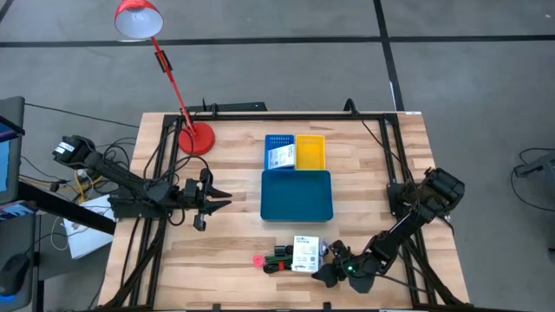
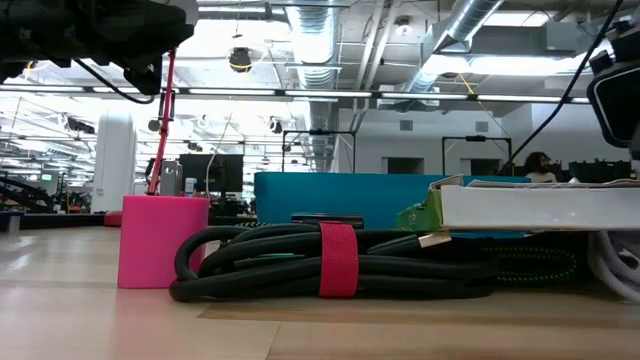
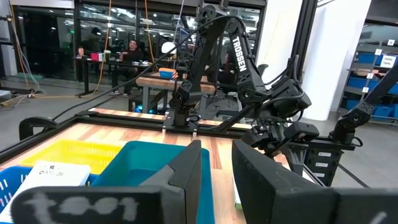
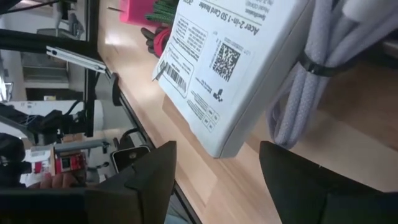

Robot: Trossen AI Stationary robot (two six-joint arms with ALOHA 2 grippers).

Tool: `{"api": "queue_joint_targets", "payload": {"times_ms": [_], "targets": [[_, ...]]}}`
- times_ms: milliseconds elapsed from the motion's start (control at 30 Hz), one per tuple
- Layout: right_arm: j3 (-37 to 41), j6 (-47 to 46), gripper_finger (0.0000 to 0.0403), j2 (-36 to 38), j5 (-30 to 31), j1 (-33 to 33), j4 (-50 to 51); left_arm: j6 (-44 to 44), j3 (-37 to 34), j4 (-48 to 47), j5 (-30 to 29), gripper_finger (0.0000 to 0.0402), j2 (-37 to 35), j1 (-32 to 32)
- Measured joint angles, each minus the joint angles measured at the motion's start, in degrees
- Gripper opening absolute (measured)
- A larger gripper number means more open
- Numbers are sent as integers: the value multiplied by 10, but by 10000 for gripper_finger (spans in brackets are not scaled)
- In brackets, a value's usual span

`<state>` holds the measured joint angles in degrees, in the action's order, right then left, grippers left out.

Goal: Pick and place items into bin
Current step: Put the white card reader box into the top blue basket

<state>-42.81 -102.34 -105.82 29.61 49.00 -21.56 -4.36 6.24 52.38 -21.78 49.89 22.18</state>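
A white printed packet [image 1: 305, 253] lies tilted near the table's near edge, its top propped on a green-and-black tool [image 2: 420, 215]. Left of it lie a coiled black cable [image 2: 335, 260] with a red strap and a pink block [image 1: 258, 259]. A grey cable bundle [image 4: 311, 62] lies at the packet's right. My right gripper [image 4: 214, 162] is open, low, slanting down, with its fingers on either side of the packet's near right corner [image 4: 217, 146] and apart from it. My left gripper [image 1: 215, 198] waits at the left, open by a narrow gap, with nothing in it. The bin's teal tray [image 1: 297, 208] sits mid-table.
Behind the teal tray stand a small blue tray [image 1: 270, 143] with a white packet [image 1: 279, 157] in it and a yellow tray [image 1: 310, 152]. A red desk lamp [image 1: 195, 139] stands at the far left. A black frame [image 1: 390, 165] borders the table.
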Motion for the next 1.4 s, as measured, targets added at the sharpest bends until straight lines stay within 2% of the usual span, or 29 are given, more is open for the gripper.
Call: {"api": "queue_joint_targets", "payload": {"times_ms": [1067, 1400], "targets": [[0, 4, 219, 0, 4, -14, 0, 0, 0, -4, 0, 77, 0, 0], [0, 4, 174, 0, 3, -15, 1, 0, 0, -5, 0, 77, 0, 0]]}}
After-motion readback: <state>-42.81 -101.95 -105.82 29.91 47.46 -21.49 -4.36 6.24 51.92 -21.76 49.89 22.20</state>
